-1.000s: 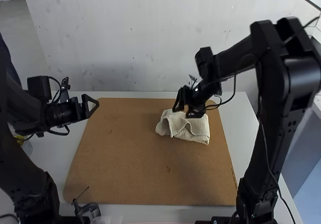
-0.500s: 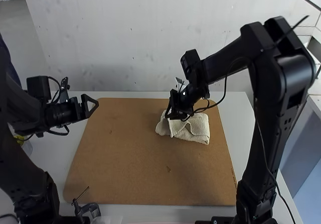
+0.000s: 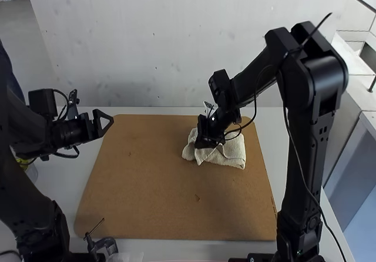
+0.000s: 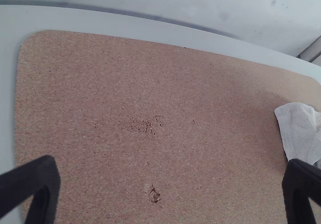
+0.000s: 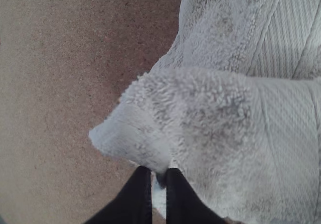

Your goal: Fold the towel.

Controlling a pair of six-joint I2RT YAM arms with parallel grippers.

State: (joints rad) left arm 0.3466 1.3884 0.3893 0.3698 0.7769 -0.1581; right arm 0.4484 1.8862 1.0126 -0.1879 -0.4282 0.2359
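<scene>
The high view had the towel point(image 3: 235, 150) loosely folded on the board's point(image 3: 147, 180) far right; the left wrist view, the left claw point(image 4: 171, 170) spread wide, empty; the right wrist view, the right claw point(image 5: 159, 174) pinching a towel edge that wanted lifting gently and laying flat.

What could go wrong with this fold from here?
The right gripper seems to pinch only a little of the towel near its edge, so it might slip out. The layers lie unevenly, so a pull could leave a crooked fold. The left gripper is open and away from the towel, so the whole bundle may drag along.
</scene>
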